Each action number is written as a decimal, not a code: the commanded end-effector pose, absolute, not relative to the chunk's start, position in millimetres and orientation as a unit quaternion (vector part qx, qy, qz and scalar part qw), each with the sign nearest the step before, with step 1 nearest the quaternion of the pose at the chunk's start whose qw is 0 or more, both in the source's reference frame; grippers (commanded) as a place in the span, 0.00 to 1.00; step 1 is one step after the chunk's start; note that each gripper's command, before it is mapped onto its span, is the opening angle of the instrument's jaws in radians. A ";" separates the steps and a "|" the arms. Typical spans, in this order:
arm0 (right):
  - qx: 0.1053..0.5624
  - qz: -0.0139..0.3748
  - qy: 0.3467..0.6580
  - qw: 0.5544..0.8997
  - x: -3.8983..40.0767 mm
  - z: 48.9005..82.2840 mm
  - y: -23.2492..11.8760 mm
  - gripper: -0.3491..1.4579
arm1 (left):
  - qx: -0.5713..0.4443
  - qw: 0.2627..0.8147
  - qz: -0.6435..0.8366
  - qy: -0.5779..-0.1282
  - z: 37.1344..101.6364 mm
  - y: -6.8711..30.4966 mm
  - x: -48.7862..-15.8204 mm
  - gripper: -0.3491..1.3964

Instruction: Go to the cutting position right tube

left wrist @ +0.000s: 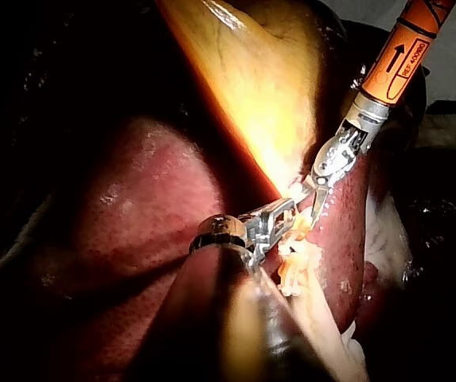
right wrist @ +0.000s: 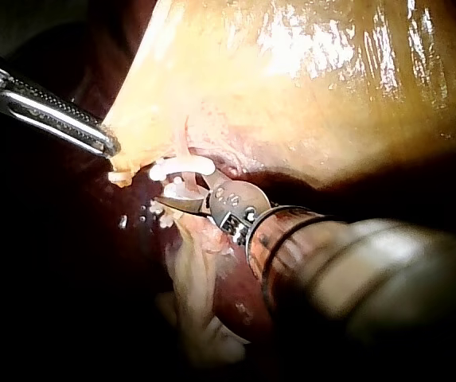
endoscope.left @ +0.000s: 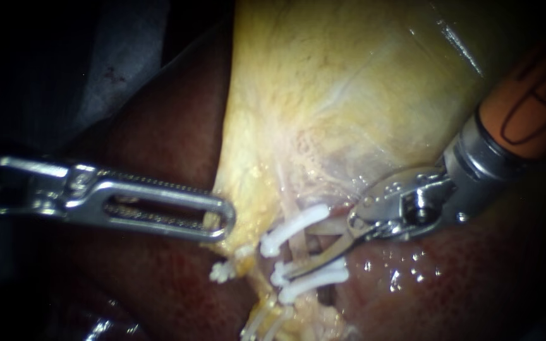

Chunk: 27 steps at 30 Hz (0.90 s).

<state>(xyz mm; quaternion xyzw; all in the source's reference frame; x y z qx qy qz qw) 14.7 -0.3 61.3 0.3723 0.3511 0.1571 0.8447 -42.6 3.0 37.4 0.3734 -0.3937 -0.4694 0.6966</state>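
Note:
The yellow gallbladder (endoscope.left: 349, 95) hangs over the dark red liver (endoscope.left: 450, 284). My left instrument (endoscope.left: 222, 221) comes in from the left, its slotted jaws shut on the gallbladder's lower edge. My right instrument (endoscope.left: 304, 260), on an orange-sleeved shaft, carries thin blades that are slightly open. They reach across the right tube (endoscope.left: 295, 249), between an upper white clip (endoscope.left: 292, 227) and two lower white clips (endoscope.left: 314, 276). In the right wrist view the blades (right wrist: 168, 203) point just under a curved clip (right wrist: 181, 167). In the left wrist view they (left wrist: 311, 208) sit right beside the left jaws (left wrist: 291, 208).
Another white clip (endoscope.left: 222, 271) sits on a tube to the left, below the left jaws. Pale strands of tissue (endoscope.left: 273, 319) trail down from the clips. Wet liver surface (endoscope.left: 159, 145) lies on both sides of the gallbladder.

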 end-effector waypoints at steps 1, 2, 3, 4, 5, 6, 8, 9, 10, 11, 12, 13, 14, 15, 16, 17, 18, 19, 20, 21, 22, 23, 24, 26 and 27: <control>0.373 0.159 0.350 0.844 14.8 61.4 -0.3 0.54 | 0.373 0.697 -0.469 -0.394 37.4 3.0 -42.6 0.00; 0.373 0.159 0.350 0.844 14.9 61.4 -0.3 0.54 | 0.373 0.697 -0.469 -0.394 37.4 3.0 -42.6 0.00; 0.374 0.161 0.349 0.844 14.9 61.4 -0.3 0.53 | 0.373 0.697 -0.469 -0.394 37.4 3.0 -42.6 0.00; 0.374 0.161 0.349 0.844 15.0 61.5 -0.3 0.52 | 0.373 0.697 -0.469 -0.394 37.4 3.0 -42.6 0.00; 0.375 0.163 0.348 0.843 15.0 61.5 -0.3 0.51 | 0.373 0.697 -0.469 -0.394 37.4 3.0 -42.6 0.00; 0.377 0.166 0.347 0.843 15.0 61.5 -0.3 0.49 | 0.373 0.697 -0.469 -0.394 37.4 3.0 -42.7 0.00; 0.378 0.168 0.346 0.843 15.0 61.6 -0.3 0.47 | 0.373 0.697 -0.469 -0.394 37.4 2.9 -42.7 0.00; 0.379 0.170 0.345 0.842 15.0 61.6 -0.4 0.46 | 0.373 0.697 -0.469 -0.394 37.5 2.9 -42.7 0.00; 0.379 0.169 0.345 0.842 15.0 61.6 -0.4 0.44 | 0.373 0.697 -0.469 -0.394 37.5 2.9 -42.7 0.00; 0.379 0.169 0.345 0.842 15.0 61.7 -0.4 0.43 | 0.373 0.697 -0.469 -0.394 37.5 2.9 -42.7 0.00; 0.380 0.171 0.344 0.842 15.1 61.7 -0.5 0.41 | 0.373 0.697 -0.469 -0.394 37.5 2.9 -42.7 0.00; 0.380 0.170 0.344 0.842 15.1 61.8 -0.5 0.39 | 0.373 0.697 -0.469 -0.394 37.5 2.9 -42.7 0.00; 0.380 0.169 0.344 0.842 15.1 61.8 -0.6 0.38 | 0.373 0.697 -0.469 -0.394 37.5 2.9 -42.7 0.00; 0.381 0.171 0.343 0.841 15.1 61.8 -0.6 0.37 | 0.373 0.697 -0.469 -0.394 37.5 2.9 -42.7 0.00; 0.381 0.170 0.343 0.841 15.1 61.9 -0.6 0.36 | 0.373 0.697 -0.469 -0.394 37.5 2.9 -42.7 0.00; 0.381 0.170 0.343 0.841 15.2 61.9 -0.7 0.36 | 0.373 0.697 -0.469 -0.394 37.5 2.9 -42.7 0.00; 0.381 0.169 0.343 0.841 15.2 62.0 -0.7 0.34 | 0.373 0.697 -0.469 -0.394 37.5 2.9 -42.7 0.00; 0.383 0.171 0.342 0.841 15.2 62.0 -0.7 0.34 | 0.373 0.697 -0.469 -0.394 37.5 2.9 -42.7 0.00; 0.383 0.171 0.342 0.841 15.2 62.0 -0.7 0.34 | 0.373 0.697 -0.469 -0.394 37.5 2.9 -42.7 0.00; 0.383 0.171 0.342 0.841 15.2 62.0 -0.7 0.33 | 0.373 0.697 -0.469 -0.394 37.5 2.9 -42.7 0.00; 0.383 0.171 0.342 0.841 15.2 62.0 -0.7 0.33 | 0.373 0.697 -0.469 -0.394 37.5 2.9 -42.7 0.00; 0.383 0.171 0.342 0.841 15.2 62.0 -0.7 0.33 | 0.373 0.697 -0.469 -0.394 37.5 2.9 -42.7 0.00; 0.383 0.171 0.342 0.841 15.2 62.0 -0.7 0.32 | 0.373 0.697 -0.469 -0.394 37.5 2.9 -42.7 0.00; 0.383 0.171 0.342 0.841 15.2 62.0 -0.7 0.32 | 0.373 0.697 -0.469 -0.394 37.5 2.9 -42.7 0.00; 0.383 0.171 0.342 0.841 15.3 62.0 -0.7 0.32 | 0.373 0.697 -0.469 -0.394 37.5 2.9 -42.7 0.00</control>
